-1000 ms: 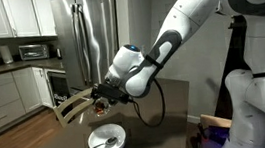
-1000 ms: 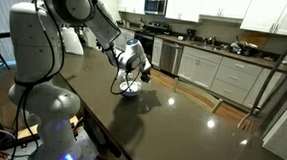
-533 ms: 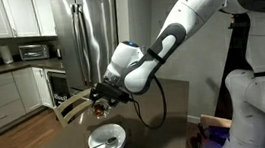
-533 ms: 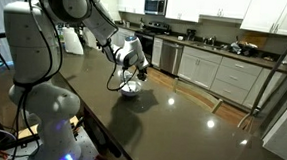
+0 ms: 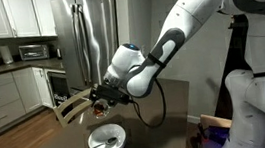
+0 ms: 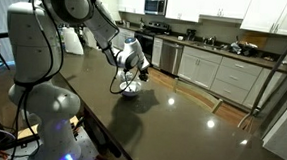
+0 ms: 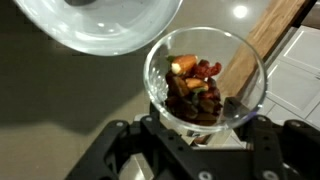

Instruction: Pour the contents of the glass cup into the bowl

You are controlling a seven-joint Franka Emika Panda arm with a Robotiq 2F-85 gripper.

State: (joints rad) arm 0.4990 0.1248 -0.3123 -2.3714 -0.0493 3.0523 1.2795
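Glass cup [image 7: 243, 62] – clamped in the gripper [image 7: 200, 138] – wants slow tipping, lip over the bowl [image 7: 100, 38], so bits [image 7: 195, 88] land inside.

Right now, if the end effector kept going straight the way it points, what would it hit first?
Probably the dark table, beside the bowl. The end effector holds the glass in front of it, and depth is unclear.

Exterior views (different sides) share the bowl [image 5: 122, 143]; wrist view looks down.
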